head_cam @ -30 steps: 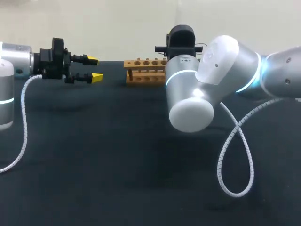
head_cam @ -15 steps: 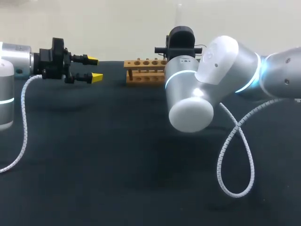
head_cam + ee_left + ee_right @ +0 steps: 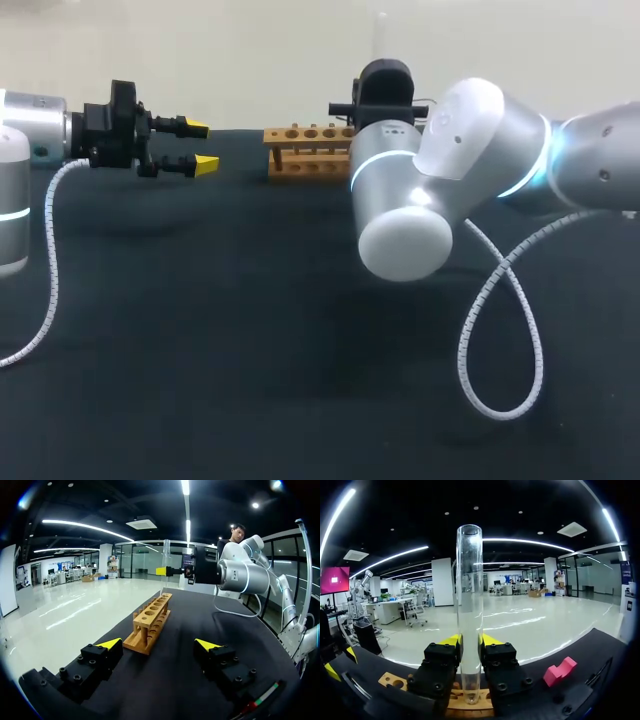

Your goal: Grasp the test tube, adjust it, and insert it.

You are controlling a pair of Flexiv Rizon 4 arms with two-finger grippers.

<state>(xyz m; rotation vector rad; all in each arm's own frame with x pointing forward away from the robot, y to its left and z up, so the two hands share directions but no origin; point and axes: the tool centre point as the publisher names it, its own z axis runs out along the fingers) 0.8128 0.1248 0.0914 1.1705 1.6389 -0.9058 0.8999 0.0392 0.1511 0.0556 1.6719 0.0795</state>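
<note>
A clear glass test tube (image 3: pixel 470 615) stands upright between the fingers of my right gripper (image 3: pixel 470 647), which is shut on its lower part. Its bottom end hangs just over the wooden rack (image 3: pixel 395 681) (image 3: pixel 308 150). In the left wrist view the tube (image 3: pixel 165 562) shows above the rack's (image 3: pixel 152 621) far end, held by the right gripper (image 3: pixel 169 571). My left gripper (image 3: pixel 200 146) (image 3: pixel 158 645) hovers open and empty to the left of the rack, pointing at it. In the head view the right arm (image 3: pixel 440 180) hides its own gripper's fingers.
A pink block (image 3: pixel 559 671) lies on the black table (image 3: pixel 250 330) beside the rack, on the side away from the left gripper. White coiled cables hang from both arms (image 3: pixel 500 320). The left gripper's fingertips (image 3: pixel 329 670) show at the left edge of the right wrist view.
The right arm and its cable have shifted very slightly to the left. The left arm and the rack have not moved.
</note>
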